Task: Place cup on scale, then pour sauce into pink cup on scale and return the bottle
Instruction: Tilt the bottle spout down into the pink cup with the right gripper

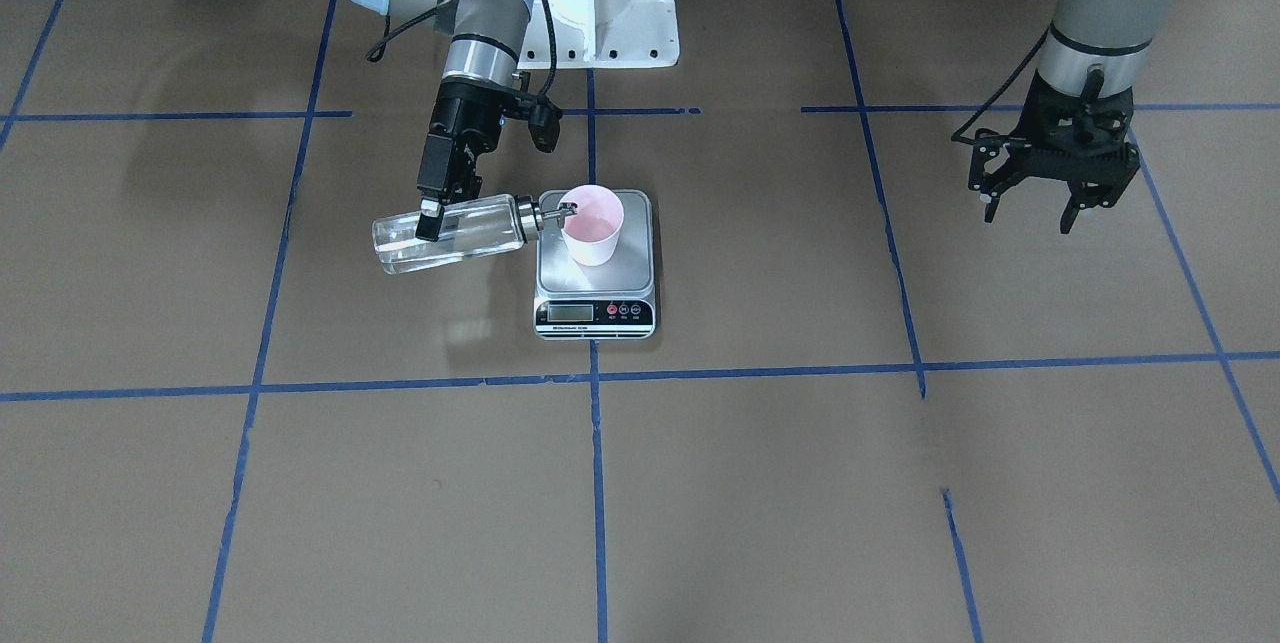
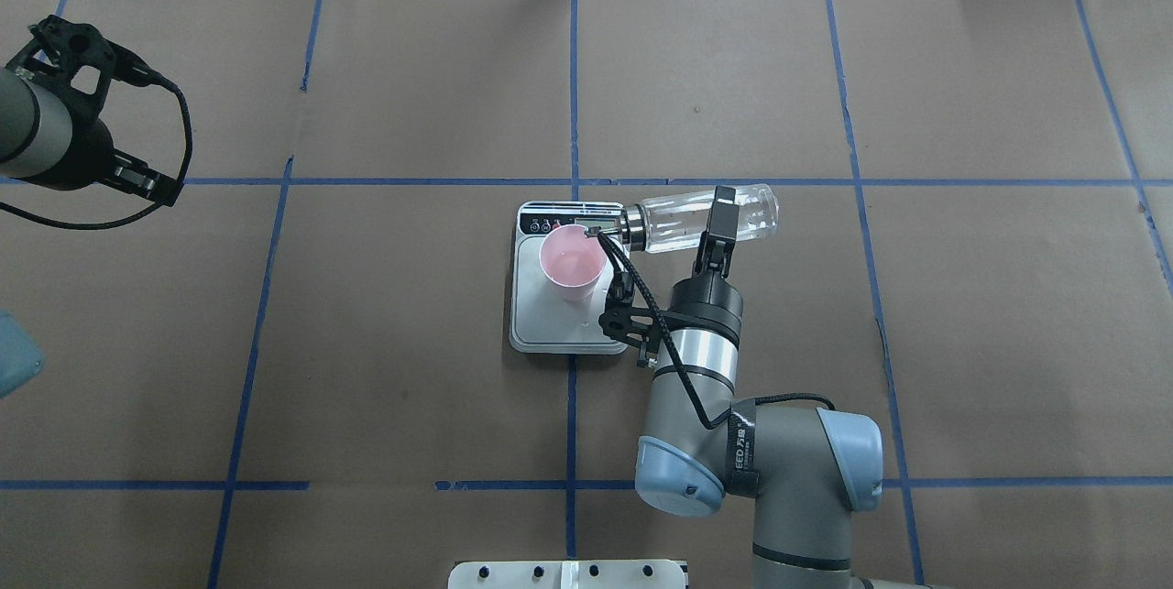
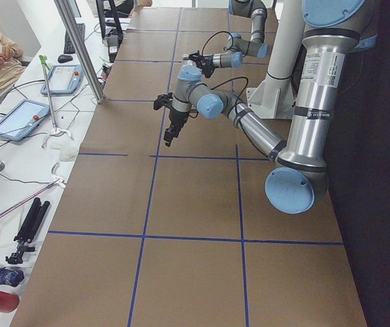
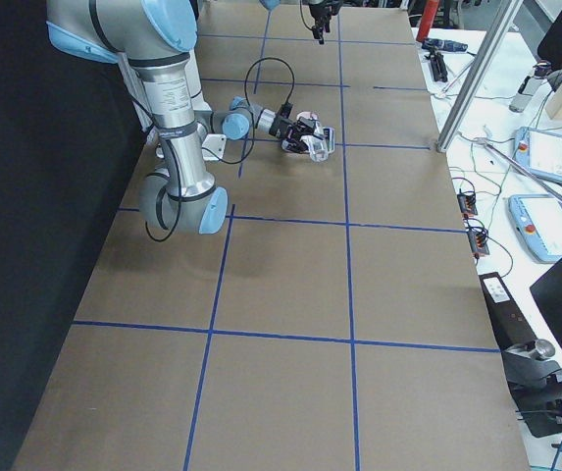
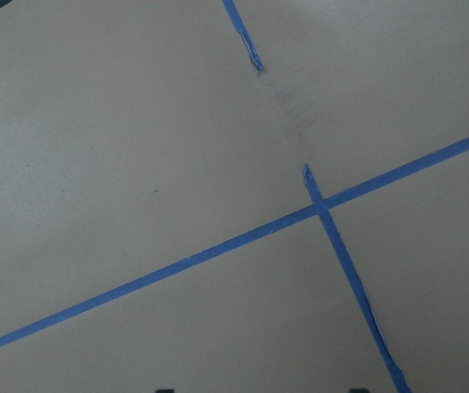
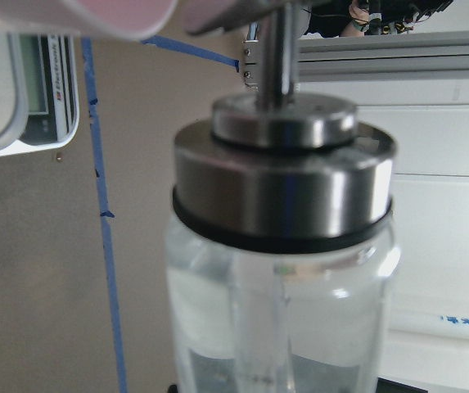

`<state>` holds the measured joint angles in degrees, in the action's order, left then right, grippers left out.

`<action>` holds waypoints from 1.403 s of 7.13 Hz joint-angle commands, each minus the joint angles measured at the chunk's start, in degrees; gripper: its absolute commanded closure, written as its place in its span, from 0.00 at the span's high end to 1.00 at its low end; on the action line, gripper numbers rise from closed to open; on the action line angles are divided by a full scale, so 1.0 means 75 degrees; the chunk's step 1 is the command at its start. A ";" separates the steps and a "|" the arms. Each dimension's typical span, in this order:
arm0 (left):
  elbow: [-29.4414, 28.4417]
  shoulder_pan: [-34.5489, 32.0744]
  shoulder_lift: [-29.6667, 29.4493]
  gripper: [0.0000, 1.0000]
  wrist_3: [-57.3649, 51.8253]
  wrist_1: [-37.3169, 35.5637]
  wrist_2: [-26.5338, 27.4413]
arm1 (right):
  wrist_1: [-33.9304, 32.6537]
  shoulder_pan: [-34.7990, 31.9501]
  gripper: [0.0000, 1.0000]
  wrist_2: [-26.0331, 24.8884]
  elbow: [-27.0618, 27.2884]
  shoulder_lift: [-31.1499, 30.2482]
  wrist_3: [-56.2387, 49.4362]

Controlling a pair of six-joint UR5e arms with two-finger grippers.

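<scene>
On the brown table (image 2: 412, 342) the cup (image 2: 572, 261) stands on the scale (image 2: 550, 323); seen overhead, right gripper (image 2: 722, 215) pinches the tipped bottle (image 2: 678, 221) at its 3 o'clock, spout at the rim; left gripper (image 1: 1030, 216) spread, far at 10 o'clock

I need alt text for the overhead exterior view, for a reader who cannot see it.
The right hand holds a clear bottle tipped almost level, its spout at the rim of a pink cup that stands on a scale. The left hand hangs open and empty, far off at the view's left edge.
</scene>
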<state>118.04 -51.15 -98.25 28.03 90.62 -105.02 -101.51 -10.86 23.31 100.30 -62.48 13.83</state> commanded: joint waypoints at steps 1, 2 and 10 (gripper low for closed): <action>0.0000 0.0000 -0.0002 0.77 0.0002 0.0000 -0.0001 | -0.0012 -0.0005 0.00 -0.0096 0.0010 -0.0013 -0.0473; 0.0000 0.0000 0.0010 0.77 0.0002 0.0000 -0.0013 | -0.0001 -0.0028 0.00 -0.0096 0.0021 -0.0014 -0.1007; 0.0035 0.0000 -0.0002 0.78 0.0084 0.0000 -0.0025 | 0.0000 -0.0063 0.00 -0.0272 0.0338 -0.0013 -0.2536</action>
<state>118.15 -51.15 -98.26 28.59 90.61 -105.20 -101.52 -11.32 21.29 102.57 -62.36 -4.78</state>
